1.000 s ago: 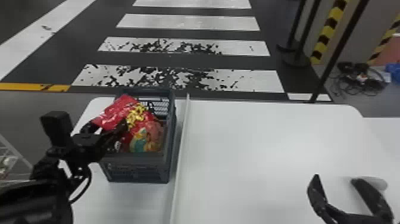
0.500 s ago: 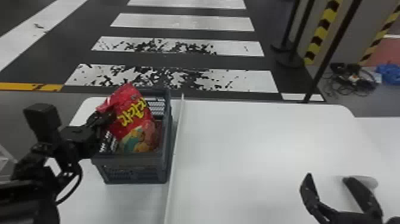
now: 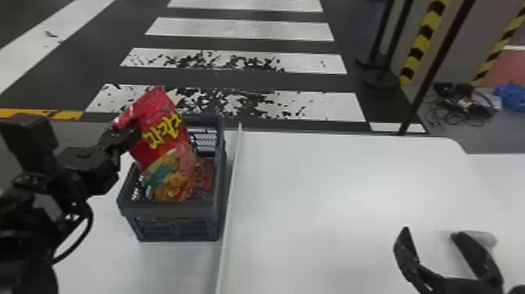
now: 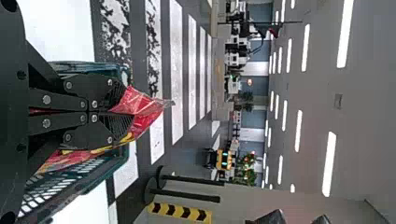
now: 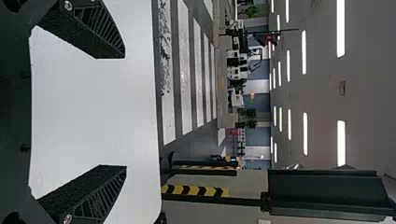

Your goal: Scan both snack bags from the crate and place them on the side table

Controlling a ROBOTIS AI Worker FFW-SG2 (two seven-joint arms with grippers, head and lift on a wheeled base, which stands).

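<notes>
Clearly, bag (image 3: 162,137) in left pincer (image 3: 131,131).

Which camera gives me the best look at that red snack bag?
The head view: it shows most of the snack bag, printed front included. The left wrist view shows a crumpled corner and some edges, partly hidden behind the end effector.

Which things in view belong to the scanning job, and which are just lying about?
Job:
- Shiny red snack bag, in the left gripper
- Grey plastic crate, with more red packaging inside
- Smooth white tabletop

Apparently just lying about:
- Tangled black cables on the floor
- Crumpled blue bundle beside them
</notes>
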